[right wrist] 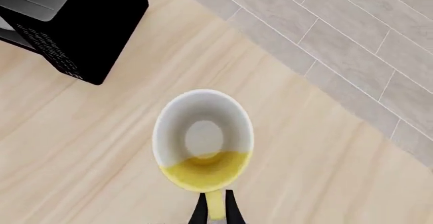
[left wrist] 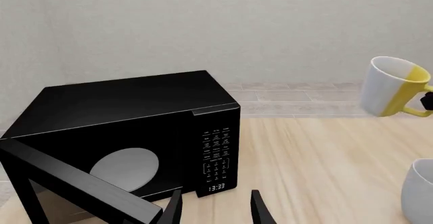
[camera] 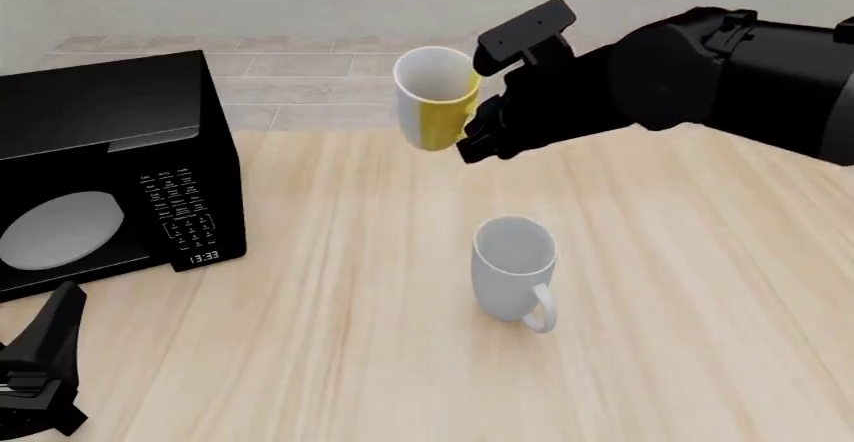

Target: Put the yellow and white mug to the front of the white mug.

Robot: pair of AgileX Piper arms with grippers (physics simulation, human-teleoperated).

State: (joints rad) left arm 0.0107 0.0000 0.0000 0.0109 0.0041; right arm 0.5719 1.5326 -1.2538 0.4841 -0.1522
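The yellow and white mug (camera: 434, 97) hangs in the air above the table's far middle, tilted, held by its handle in my right gripper (camera: 483, 134), which is shut on it. It also shows in the right wrist view (right wrist: 203, 145) with the fingers pinching the yellow handle (right wrist: 214, 206), and in the left wrist view (left wrist: 392, 87). The white mug (camera: 514, 262) stands upright on the table, nearer the front than the held mug, handle toward the front; its edge shows in the left wrist view (left wrist: 418, 191). My left gripper (left wrist: 215, 211) is open and empty at the front left.
A black microwave (camera: 114, 167) with its door swung open stands at the left of the wooden table (camera: 694, 302); it fills the left wrist view (left wrist: 129, 133). A tiled floor (camera: 307, 67) lies beyond the table's far edge.
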